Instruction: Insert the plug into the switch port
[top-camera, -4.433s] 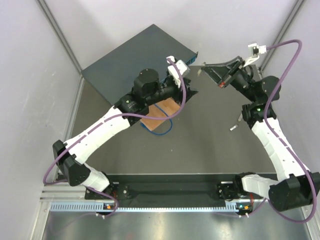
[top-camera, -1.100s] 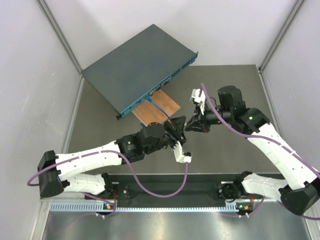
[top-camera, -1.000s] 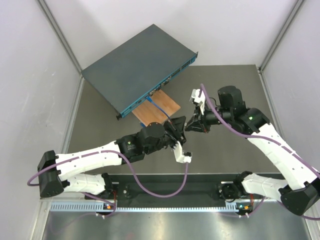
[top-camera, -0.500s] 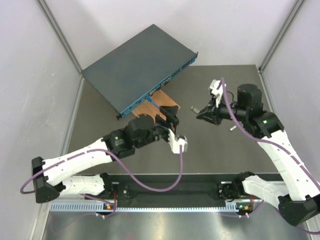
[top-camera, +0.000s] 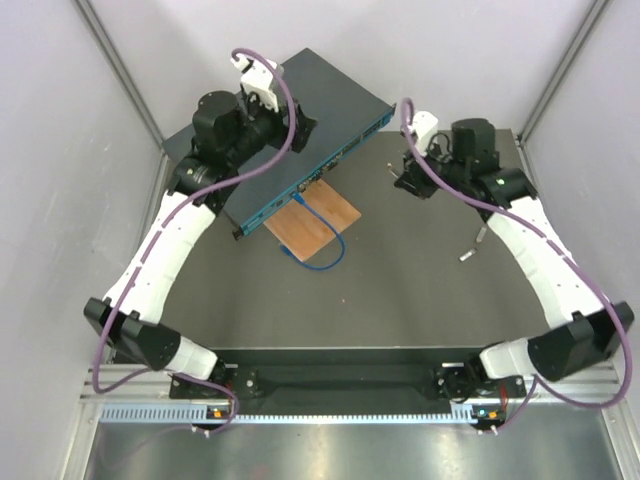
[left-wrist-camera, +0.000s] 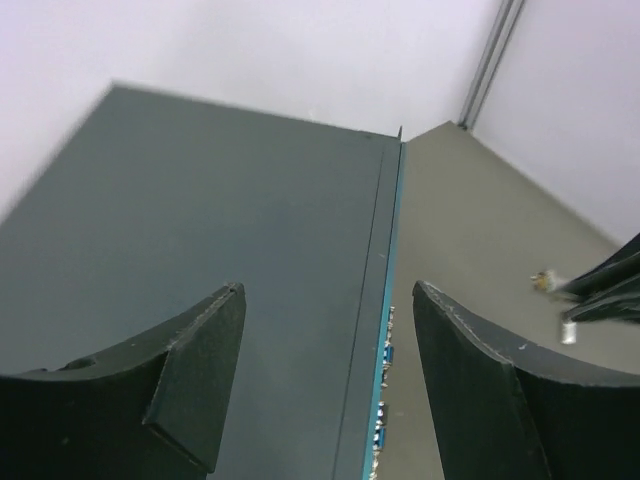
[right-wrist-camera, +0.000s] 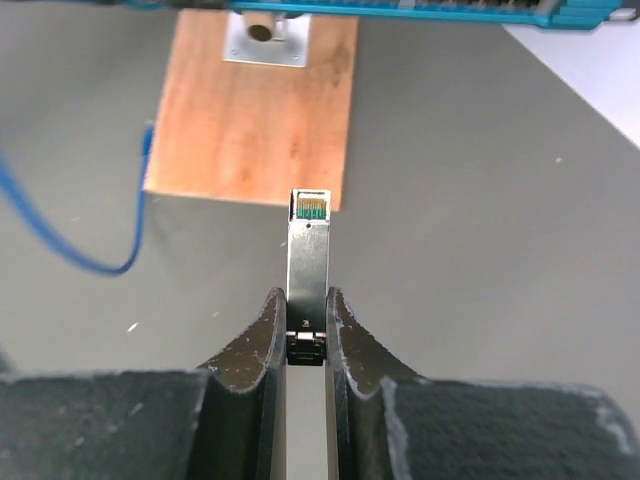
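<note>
Plug: silver metal module, centre of right-wrist frame, clamped between the right gripper fingers. Switch: teal box, upper left of overhead frame. Left gripper: jaws apart above switch top. Wooden board: just below switch.

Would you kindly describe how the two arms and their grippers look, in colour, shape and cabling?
The left arm and right arm have white link shells and black joints. A purple cable loops along each to a white camera block at the wrist. The left gripper and right gripper each have two matte black fingers tapering toward the tips.
</note>
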